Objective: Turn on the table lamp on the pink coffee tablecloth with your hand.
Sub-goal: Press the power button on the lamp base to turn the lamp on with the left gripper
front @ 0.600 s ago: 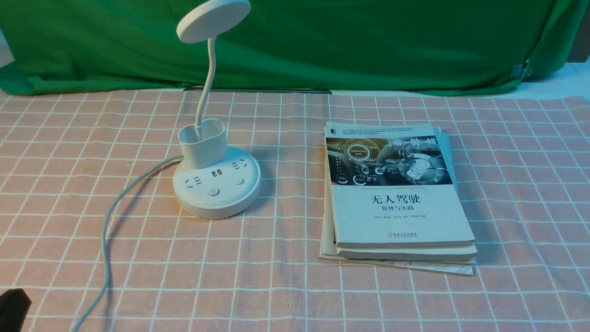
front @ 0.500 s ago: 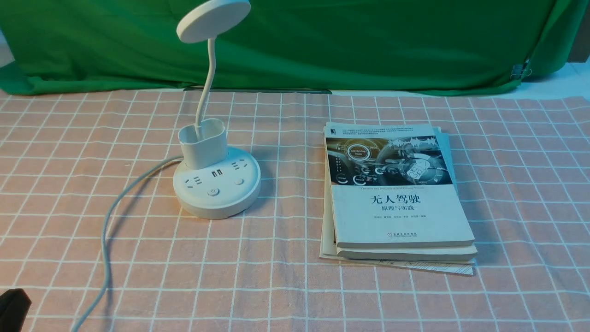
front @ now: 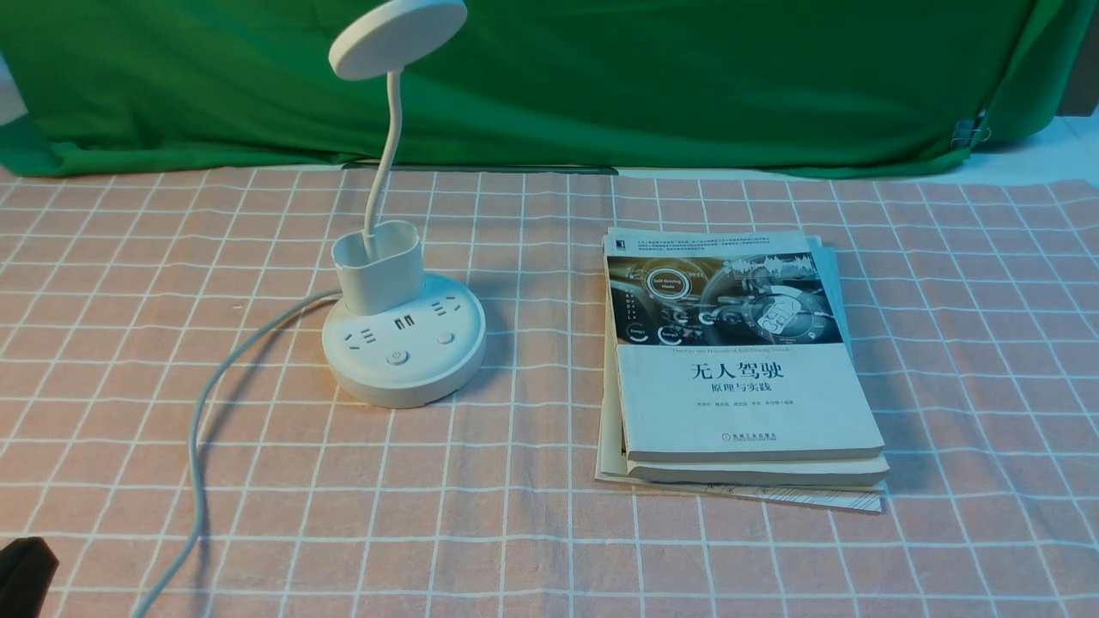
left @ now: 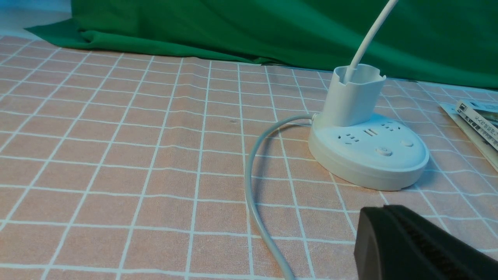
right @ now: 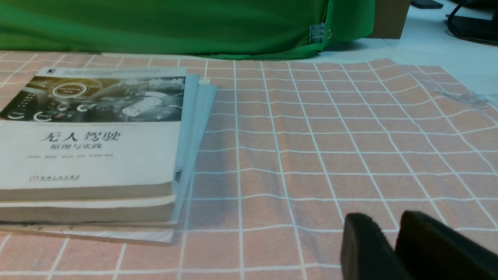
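Little differs from the earlier front view: the table lamp (front: 403, 343), the stack of books (front: 747, 352) and the visible tip of the left gripper (left: 385, 217) are all where they were. The lamp stands upright on the pink coffee tablecloth (front: 532, 549), left of the books and well apart from them — round white base, oval cup, thin curving neck, flat disc head tilted in front of the green cloth (front: 687, 86). Its cord (front: 196, 463) curves off to the left. The left gripper's jaws are together, nothing between them; the right gripper (right: 391, 225) shows just a narrow gap, also empty.
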Motion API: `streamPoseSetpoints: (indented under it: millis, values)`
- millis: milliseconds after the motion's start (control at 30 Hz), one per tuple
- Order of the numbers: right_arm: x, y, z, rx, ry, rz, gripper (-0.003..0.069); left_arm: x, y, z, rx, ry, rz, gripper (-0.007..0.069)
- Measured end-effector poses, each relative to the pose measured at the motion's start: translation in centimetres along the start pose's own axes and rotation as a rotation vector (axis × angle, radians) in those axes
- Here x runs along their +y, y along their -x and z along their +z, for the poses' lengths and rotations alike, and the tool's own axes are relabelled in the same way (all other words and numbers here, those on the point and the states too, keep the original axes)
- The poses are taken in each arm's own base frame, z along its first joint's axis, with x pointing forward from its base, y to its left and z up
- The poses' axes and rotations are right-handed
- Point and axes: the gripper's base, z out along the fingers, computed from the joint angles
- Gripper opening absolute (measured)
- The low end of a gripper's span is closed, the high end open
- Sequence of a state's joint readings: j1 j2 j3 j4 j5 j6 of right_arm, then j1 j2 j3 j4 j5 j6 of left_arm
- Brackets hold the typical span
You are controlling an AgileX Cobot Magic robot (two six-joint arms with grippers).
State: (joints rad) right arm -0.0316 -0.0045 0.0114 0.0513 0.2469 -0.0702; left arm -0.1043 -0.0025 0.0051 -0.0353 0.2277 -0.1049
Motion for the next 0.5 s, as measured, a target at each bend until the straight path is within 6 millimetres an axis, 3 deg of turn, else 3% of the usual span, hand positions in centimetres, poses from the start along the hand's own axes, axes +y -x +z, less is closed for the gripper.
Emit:
streamPoseSetpoints:
  millis: [500]
  values:
    - [0.0, 0.0, 0.0, 0.0, 0.0, 0.0, 0.0197, 0.01, 0.0, 0.0, 0.0, 0.001, 0.038, 0.0002]
